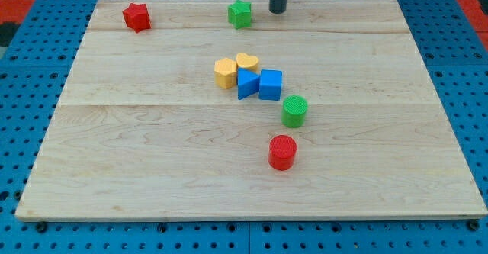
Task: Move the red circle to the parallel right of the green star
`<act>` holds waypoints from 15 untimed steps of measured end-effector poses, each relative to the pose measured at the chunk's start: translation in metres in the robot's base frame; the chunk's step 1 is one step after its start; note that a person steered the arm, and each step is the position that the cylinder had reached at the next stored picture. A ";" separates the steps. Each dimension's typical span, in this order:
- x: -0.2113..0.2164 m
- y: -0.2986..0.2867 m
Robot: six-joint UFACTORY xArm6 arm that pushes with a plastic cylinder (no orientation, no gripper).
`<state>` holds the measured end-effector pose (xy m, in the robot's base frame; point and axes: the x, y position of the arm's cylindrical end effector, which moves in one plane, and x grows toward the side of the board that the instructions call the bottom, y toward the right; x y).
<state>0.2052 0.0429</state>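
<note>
**Far edge of the board: tip moving beside the green star**

At the far edge of the wooden board point(152, 170), my tip point(277, 11) is moving just right of the green star point(239, 14), close to it but not touching — it is a bare rod with nothing to open or close, and it holds nothing. The red circle point(281, 152) sits well apart from both, toward the near side and a little right of centre. Just beyond it, slightly to the right, stands the green circle point(294, 110), near but apart. A tight cluster lies at mid-board: a yellow hexagon point(225, 72) on the left, a yellow heart point(247, 61) touching it on the far side, a blue triangle point(246, 83) and a blue cube point(270, 84) side by side. In the far left corner — alone — is the red star point(136, 16).
</note>
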 end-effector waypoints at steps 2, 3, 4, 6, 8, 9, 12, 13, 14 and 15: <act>0.016 -0.086; 0.013 -0.035; 0.007 0.043; 0.016 0.068; 0.045 0.069; 0.048 0.069; 0.224 0.093; 0.328 0.093; 0.387 0.029; 0.392 -0.063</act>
<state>0.5974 -0.0204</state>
